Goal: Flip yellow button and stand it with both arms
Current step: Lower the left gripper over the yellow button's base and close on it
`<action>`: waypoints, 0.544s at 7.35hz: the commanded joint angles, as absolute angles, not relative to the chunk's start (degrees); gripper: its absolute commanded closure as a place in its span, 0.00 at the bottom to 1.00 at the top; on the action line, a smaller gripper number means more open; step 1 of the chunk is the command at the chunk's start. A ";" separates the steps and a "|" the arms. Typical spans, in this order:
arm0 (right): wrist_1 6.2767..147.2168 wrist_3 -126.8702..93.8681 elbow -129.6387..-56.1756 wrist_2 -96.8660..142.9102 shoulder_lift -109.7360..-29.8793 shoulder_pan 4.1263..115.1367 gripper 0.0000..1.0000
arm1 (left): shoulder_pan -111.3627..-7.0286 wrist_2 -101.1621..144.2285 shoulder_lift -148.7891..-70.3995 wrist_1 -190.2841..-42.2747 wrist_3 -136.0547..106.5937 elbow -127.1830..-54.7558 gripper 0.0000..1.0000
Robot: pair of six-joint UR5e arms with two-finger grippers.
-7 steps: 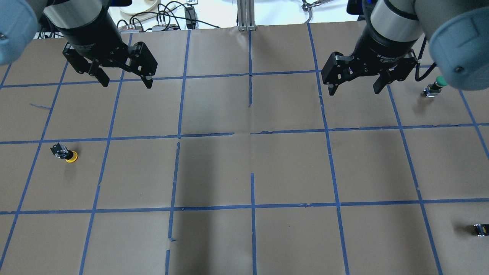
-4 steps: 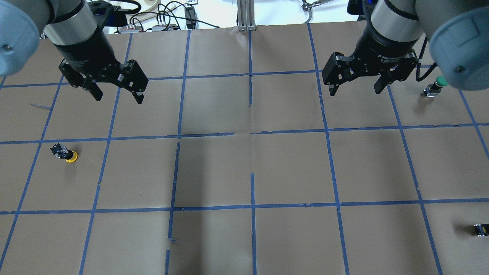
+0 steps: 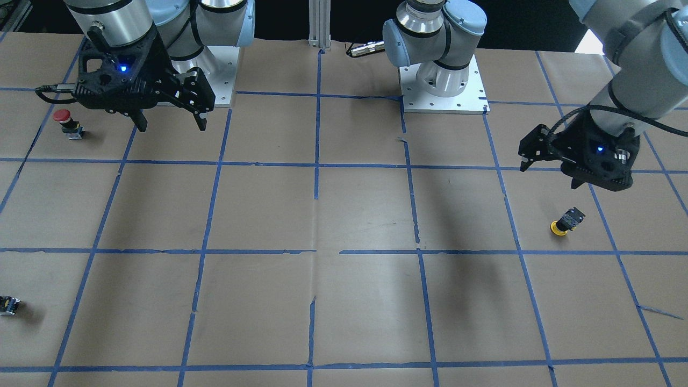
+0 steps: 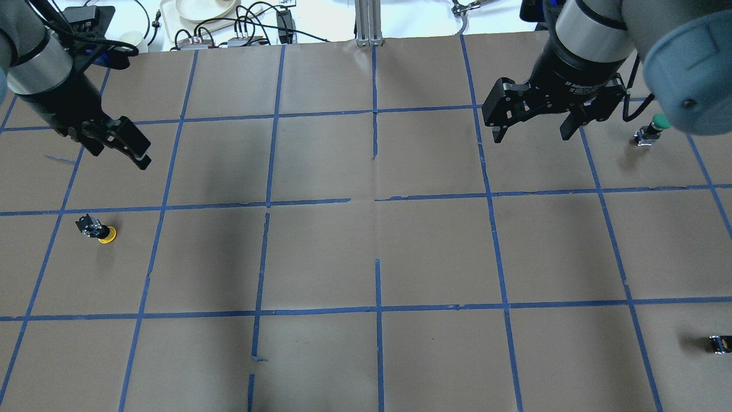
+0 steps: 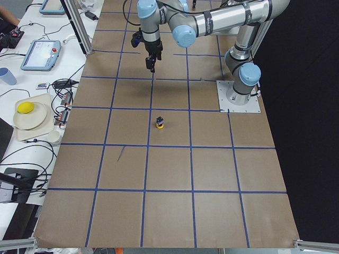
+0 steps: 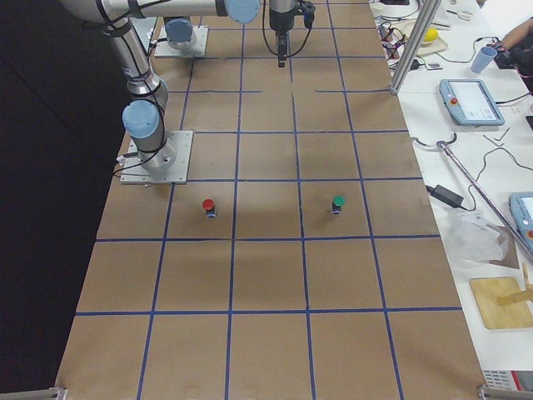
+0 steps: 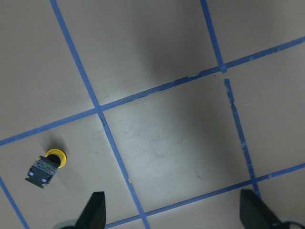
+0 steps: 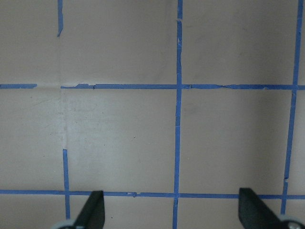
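Note:
The yellow button (image 4: 98,229) stands in a left-hand grid cell of the table. It seems to rest on its yellow cap with the black body on top. It also shows in the front-facing view (image 3: 566,222), the exterior left view (image 5: 160,123) and the left wrist view (image 7: 47,166). My left gripper (image 4: 117,153) is open and empty, in the air about one cell away from the button; its jaws stand wide in the wrist view (image 7: 174,214). My right gripper (image 4: 530,136) is open and empty, far off on the other side (image 3: 172,126).
A red-capped button (image 3: 64,121) and a green-capped button (image 4: 652,129) stand near the right arm. A tiny black-and-silver block (image 4: 719,343) lies at the right edge. Brown paper with a blue tape grid (image 4: 320,257) covers the table. Cables and dishes (image 4: 200,11) lie beyond its edge.
My left gripper has swung to the left and toward the yellow button's side of the table, turning as it went. The right arm and the buttons have not moved.

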State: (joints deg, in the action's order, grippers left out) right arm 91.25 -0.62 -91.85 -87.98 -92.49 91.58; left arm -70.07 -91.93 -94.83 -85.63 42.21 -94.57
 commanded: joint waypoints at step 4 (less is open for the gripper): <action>91.14 -0.62 -91.76 -88.07 -92.55 91.58 0.00 | -55.65 -91.23 -101.07 -62.47 76.40 -104.74 0.00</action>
